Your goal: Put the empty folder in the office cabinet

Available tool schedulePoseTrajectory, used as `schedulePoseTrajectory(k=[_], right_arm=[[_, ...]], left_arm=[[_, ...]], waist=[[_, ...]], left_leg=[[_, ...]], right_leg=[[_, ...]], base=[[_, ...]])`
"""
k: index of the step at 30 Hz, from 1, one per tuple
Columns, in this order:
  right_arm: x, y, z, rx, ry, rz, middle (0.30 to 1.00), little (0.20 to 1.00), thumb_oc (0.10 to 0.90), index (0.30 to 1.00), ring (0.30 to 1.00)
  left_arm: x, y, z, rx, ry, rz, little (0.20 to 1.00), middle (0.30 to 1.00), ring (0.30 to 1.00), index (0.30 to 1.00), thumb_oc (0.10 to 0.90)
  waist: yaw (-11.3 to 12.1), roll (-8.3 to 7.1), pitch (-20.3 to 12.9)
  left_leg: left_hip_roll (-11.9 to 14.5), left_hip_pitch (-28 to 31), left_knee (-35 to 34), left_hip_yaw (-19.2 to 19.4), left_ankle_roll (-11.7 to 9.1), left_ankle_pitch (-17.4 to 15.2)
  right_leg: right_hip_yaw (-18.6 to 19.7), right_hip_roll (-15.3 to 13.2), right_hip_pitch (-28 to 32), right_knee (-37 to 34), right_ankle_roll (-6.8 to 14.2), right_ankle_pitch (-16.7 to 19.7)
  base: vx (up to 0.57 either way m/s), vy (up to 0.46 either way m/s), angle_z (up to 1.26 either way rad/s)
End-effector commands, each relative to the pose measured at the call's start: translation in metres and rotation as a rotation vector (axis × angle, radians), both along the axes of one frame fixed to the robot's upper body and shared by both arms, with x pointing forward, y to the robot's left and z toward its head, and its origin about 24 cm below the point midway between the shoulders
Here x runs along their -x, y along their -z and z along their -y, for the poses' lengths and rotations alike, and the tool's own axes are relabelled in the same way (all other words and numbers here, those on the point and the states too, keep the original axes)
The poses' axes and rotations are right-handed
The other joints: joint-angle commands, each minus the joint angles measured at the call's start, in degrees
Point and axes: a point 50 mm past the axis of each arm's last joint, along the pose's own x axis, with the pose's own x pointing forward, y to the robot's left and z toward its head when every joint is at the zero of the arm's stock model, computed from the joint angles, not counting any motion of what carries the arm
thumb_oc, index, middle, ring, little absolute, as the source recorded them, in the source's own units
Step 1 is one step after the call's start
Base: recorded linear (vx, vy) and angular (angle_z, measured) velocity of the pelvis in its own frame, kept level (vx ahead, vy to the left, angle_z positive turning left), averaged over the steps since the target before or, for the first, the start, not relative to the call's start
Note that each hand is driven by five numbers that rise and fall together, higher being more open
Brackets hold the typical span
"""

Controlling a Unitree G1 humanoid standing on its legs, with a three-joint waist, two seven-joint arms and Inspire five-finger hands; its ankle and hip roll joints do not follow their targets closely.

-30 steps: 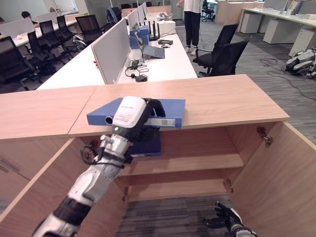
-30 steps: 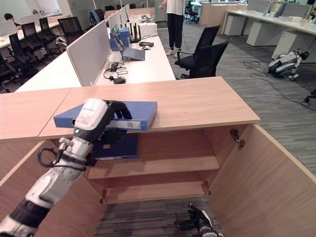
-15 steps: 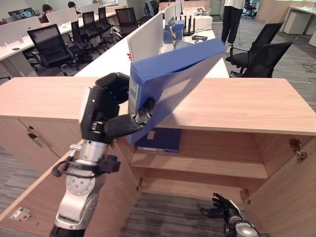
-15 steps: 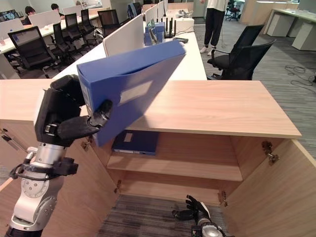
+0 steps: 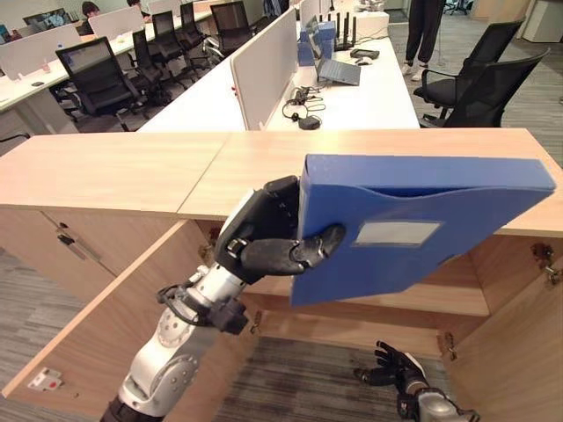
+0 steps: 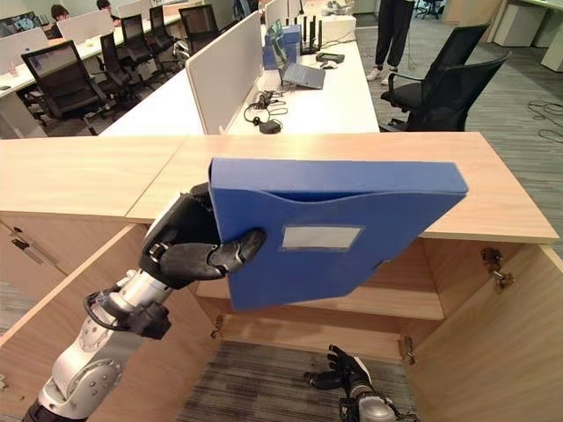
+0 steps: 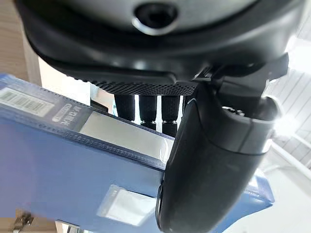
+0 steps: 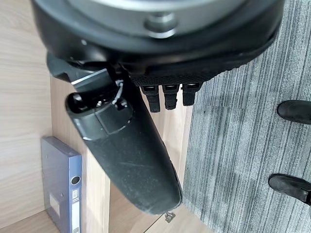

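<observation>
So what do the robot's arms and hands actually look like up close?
The left arm is silver-grey metal built of rounded segments, with a black collar at the wrist. The left hand is dark, almost black, with a pale grey plate on its back, thick jointed fingers and a thumb. The right hand is dark too, on a silver-grey wrist.

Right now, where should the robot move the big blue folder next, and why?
Probably lower it toward the open wooden cabinet. The left hand has its fingers and thumb clamped on the flat blue plastic folder, which hangs in front of the cabinet top, above the shelf opening.
</observation>
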Motion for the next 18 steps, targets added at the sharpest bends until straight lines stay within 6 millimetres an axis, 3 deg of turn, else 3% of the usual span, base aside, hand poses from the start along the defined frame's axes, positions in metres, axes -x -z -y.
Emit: schedulePoseTrajectory(k=[1, 11, 18], right_arm=[[-0.045, -0.023, -0.012, -0.047, -0.008, 0.168, 0.9, 0.9, 0.8, 0.9, 0.9], [-0.041, -0.021, -0.01, -0.06, 0.017, 0.16, 0.9, 0.9, 0.8, 0.9, 0.9], [-0.045, -0.032, 0.007, -0.069, 0.103, 0.223, 0.9, 0.9, 0.8, 0.9, 0.9]], left_arm=[[0.007, -0.053, -0.009, 0.127, 0.01, 0.264, 0.3, 0.3, 0.3, 0.3, 0.4], [0.004, -0.036, -0.026, 0.072, -0.105, 0.201, 0.3, 0.3, 0.3, 0.3, 0.4], [0.004, -0.025, -0.046, 0.028, -0.23, 0.165, 0.3, 0.3, 0.3, 0.3, 0.4]], waist=[[0.6, -3.44, -0.4], [0.7, -3.68, -0.7], [1.0, -3.93, -0.8]], left_leg=[[-0.8, 4.3, -0.3, -1.4, 0.7, -10.3], [-0.7, 4.6, -0.3, -1.2, 0.8, -10.4], [-0.7, 4.7, -0.3, -1.0, 0.8, -10.4]], right_leg=[[-0.3, -4.6, 3.7, 1.7, 3.6, -8.2], [0.0, -4.6, 4.0, 1.8, 3.5, -8.5], [0.1, -4.6, 4.1, 1.4, 3.5, -8.4]], base=[[0.0, 0.0, 0.0], [0.0, 0.001, 0.0], [0.0, 0.001, -0.01]])
